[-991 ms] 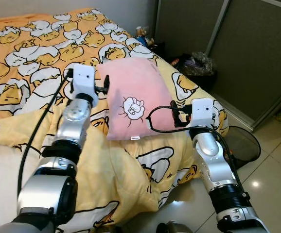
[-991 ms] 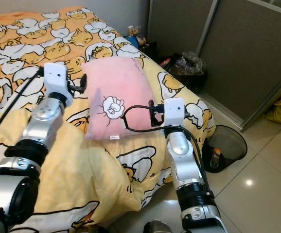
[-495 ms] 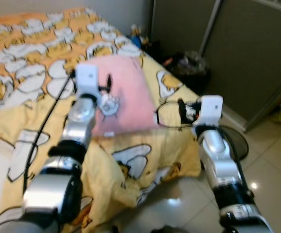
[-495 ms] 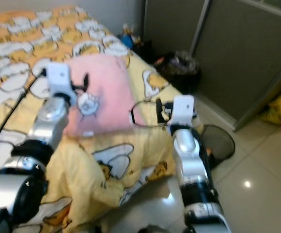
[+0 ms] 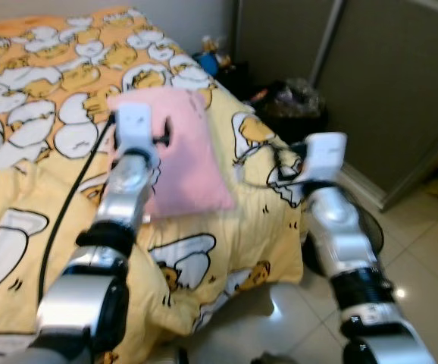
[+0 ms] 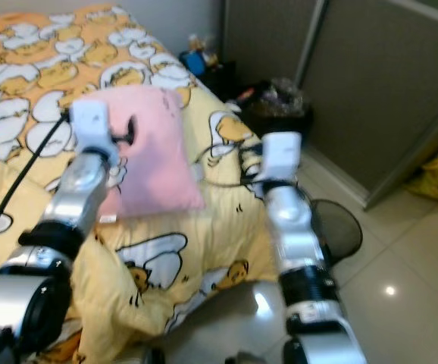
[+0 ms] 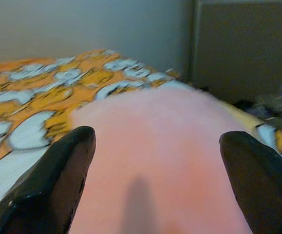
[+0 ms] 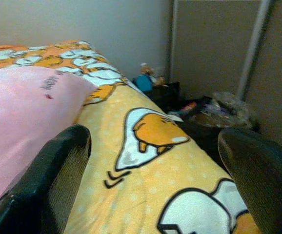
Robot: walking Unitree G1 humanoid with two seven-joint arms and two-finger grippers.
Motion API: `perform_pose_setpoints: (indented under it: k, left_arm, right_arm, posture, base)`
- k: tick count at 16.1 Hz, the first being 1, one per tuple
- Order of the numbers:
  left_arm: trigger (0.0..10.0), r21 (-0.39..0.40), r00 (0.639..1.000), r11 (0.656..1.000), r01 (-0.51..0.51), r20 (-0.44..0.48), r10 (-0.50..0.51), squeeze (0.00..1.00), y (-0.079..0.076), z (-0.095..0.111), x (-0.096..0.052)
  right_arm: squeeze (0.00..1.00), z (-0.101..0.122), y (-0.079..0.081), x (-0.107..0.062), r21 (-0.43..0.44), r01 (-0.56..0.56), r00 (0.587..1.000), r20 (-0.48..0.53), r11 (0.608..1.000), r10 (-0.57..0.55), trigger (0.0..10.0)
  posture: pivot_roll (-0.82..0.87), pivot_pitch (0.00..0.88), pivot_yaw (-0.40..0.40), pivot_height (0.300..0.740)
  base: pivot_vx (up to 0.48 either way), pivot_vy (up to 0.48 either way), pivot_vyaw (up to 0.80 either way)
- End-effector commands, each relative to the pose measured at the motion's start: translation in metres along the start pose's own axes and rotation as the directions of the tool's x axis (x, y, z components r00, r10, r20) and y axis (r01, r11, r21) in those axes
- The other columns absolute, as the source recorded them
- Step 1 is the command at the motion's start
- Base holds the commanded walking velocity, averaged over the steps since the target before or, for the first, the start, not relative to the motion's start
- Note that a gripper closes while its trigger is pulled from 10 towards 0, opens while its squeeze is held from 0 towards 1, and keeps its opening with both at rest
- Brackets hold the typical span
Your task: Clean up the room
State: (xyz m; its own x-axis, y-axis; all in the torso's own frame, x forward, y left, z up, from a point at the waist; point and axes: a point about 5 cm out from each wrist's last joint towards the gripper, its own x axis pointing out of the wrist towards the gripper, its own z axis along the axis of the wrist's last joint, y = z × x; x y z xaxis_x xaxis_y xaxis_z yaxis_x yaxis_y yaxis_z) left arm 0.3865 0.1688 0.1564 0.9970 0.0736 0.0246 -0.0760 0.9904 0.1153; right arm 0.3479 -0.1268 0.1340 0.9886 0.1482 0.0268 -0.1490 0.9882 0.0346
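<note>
Bed (image 5: 45,68) bears pink pillow (image 5: 189,152), left gripper (image 7: 155,161) spread above.

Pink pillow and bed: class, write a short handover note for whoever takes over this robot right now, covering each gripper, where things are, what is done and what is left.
Left gripper: open, empty, fingers spread over the pink pillow, not gripping it.
Right gripper: open, empty, above the yellow blanket beside the pillow, near the bed's corner.
Pillow: lies flat on the blanket near the bed's edge.
Blanket: rumpled, hanging over the edge toward the tiled floor.
Done: nothing is held.
Left: probably place the pillow properly and straighten the blanket. A black bin stands by the bed.
</note>
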Motion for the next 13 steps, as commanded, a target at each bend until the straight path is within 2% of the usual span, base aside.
perform_pose_setpoints:
  k: [1, 6, 8, 9, 11, 13]
  left_arm:
    - [10.0, 0.027, 0.999, 0.999, 0.02, 0.031, -0.02, 0.0, -0.008, 0.008, 0.0]
    - [10.0, 0.084, 0.992, 0.992, 0.099, 0.064, -0.105, 0.0, -0.025, 0.009, -0.008]
    - [10.0, 0.075, 0.991, 0.992, 0.103, 0.079, -0.109, 0.0, -0.028, 0.014, -0.009]
    - [10.0, 0.084, 0.991, 0.991, 0.105, 0.077, -0.111, 0.0, -0.031, 0.014, -0.01]
    - [10.0, 0.102, 0.987, 0.986, 0.131, 0.08, -0.139, 0.0, -0.038, 0.013, -0.014]
    - [10.0, 0.101, 0.987, 0.985, 0.137, 0.073, -0.145, 0.0, -0.038, 0.012, -0.015]
  right_arm:
    - [0.0, -0.004, -0.008, -0.002, 0.001, 0.013, 1.0, -0.02, 1.0, -0.013, 10.0]
    - [0.0, -0.016, -0.011, -0.009, 0.01, 0.033, 0.998, -0.047, 0.999, -0.033, 10.0]
    - [0.0, -0.018, -0.01, -0.01, -0.017, 0.021, 0.999, -0.036, 1.0, -0.022, 10.0]
    - [0.04, -0.02, -0.011, -0.011, -0.008, 0.035, 0.998, -0.043, 0.999, -0.035, 10.0]
    - [0.03, -0.021, -0.014, -0.011, -0.014, 0.051, 0.998, -0.048, 0.999, -0.051, 10.0]
    - [0.0, -0.021, -0.018, -0.012, -0.016, 0.078, 0.996, -0.046, 0.997, -0.079, 10.0]
  posture:
    - [-0.13, 0.03, 0.012, 0.74]
    - [-0.13, 0.016, 0.013, 0.74]
    - [-0.13, 0.016, 0.013, 0.74]
    - [-0.12, 0.011, 0.016, 0.74]
    - [-0.13, 0.006, 0.016, 0.74]
    - [-0.13, 0.005, 0.016, 0.74]
  base:
    - [0.0, 0.0, 0.44]
    - [0.0, 0.0, 0.43]
    - [0.268, -0.351, 0.76]
    - [0.311, -0.364, 0.69]
    - [0.307, -0.364, 0.68]
    - [0.326, -0.349, 0.0]
